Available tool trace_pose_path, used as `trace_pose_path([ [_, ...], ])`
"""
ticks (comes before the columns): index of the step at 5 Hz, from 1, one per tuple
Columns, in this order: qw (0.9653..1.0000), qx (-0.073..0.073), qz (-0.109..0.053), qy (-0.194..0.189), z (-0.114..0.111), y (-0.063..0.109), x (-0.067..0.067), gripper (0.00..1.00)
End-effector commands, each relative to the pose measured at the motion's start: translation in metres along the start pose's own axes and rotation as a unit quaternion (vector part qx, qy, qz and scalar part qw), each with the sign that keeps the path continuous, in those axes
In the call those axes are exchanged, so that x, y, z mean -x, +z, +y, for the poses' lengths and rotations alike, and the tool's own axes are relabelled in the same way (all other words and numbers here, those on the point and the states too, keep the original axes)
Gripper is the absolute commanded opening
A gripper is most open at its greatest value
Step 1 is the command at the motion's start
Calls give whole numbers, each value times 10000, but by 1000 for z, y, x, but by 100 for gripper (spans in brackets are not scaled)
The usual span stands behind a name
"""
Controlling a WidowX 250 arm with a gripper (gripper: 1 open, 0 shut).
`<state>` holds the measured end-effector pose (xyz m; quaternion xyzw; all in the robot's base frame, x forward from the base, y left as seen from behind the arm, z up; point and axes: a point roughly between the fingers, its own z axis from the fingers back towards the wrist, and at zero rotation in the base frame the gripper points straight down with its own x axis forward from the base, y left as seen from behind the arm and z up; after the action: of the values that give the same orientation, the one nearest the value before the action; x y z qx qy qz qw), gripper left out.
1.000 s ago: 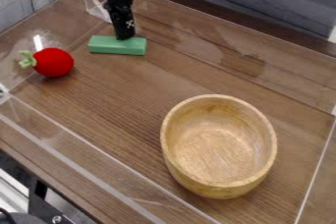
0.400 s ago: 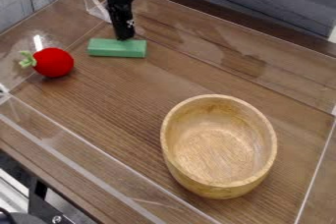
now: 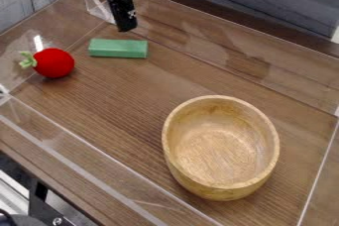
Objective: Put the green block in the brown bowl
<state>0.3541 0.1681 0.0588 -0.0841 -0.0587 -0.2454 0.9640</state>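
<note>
Green block (image 3: 118, 48) waited on the wood as the gripper (image 3: 117, 25) hung just behind!

And there it lay, flat on the table (image 3: 146, 121), toward the far left corner, with the red fruit (image 3: 55, 63) nearby on its left and the brown bowl (image 3: 220, 147) well apart, down by the near edge and right of the middle. The fingers held nothing; they looked released, parted over bare wood beyond the block, not touching it as far as the view showed. Everything hung on the approach now! The good line was forward, toward the block's middle, the fingers squared across its narrow width rather than along its length. Spread wide first, then straight down, low enough to catch both long sides of so thin a slab, yet not so low as to jam the tips into the wood. A gentle, even squeeze was the call, then a clean lift before any swing toward the bowl; a grip near one end risked a tilt.
</note>
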Motion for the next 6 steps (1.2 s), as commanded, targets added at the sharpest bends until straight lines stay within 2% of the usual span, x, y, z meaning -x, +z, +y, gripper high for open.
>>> trace_pose_path([
  [1,9997,-213,-79,-6,8,7,0,100],
  [3,9999,-111,80,63,13,-13,4,100],
  [4,9998,-89,140,94,14,-21,4,0],
  [5,9997,-88,171,130,15,-23,4,0],
  [6,9996,-126,111,221,12,-10,3,0],
])
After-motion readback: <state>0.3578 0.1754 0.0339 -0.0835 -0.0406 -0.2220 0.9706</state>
